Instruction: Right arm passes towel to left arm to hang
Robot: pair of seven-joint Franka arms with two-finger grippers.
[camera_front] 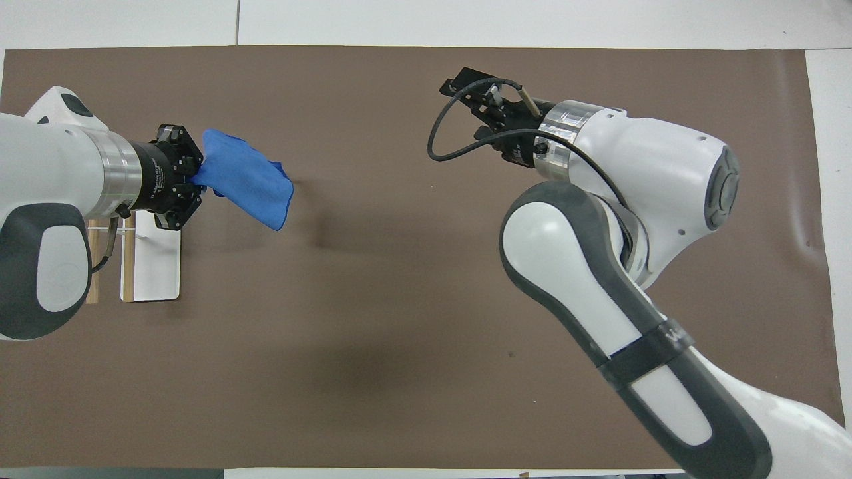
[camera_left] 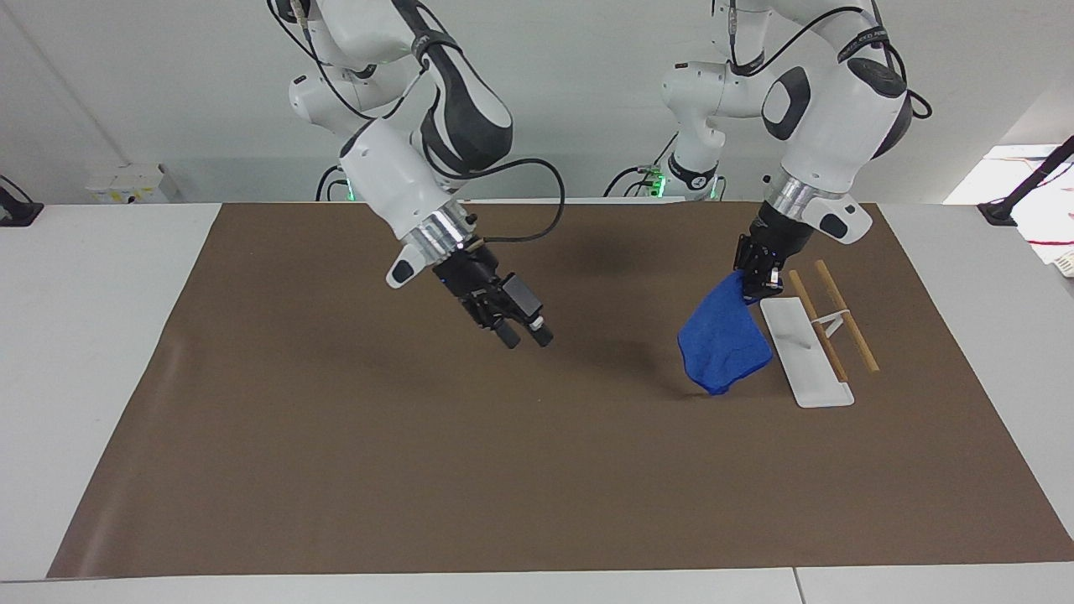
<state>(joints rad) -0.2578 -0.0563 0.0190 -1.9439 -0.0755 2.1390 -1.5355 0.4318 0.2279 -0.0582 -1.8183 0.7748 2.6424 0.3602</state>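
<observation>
The blue towel (camera_left: 723, 346) (camera_front: 243, 180) hangs by one corner from my left gripper (camera_left: 758, 283) (camera_front: 194, 179), which is shut on it. It dangles over the brown mat right beside the small rack (camera_left: 807, 356) (camera_front: 157, 266), its low end close to the mat. My right gripper (camera_left: 526, 337) (camera_front: 474, 110) is open and empty above the middle of the mat, well apart from the towel.
The rack has a white base plate and two thin wooden rods (camera_left: 846, 315) on a wire stand, at the left arm's end of the table. The brown mat (camera_left: 419, 470) covers most of the white table. A black cable (camera_front: 436, 133) loops at the right wrist.
</observation>
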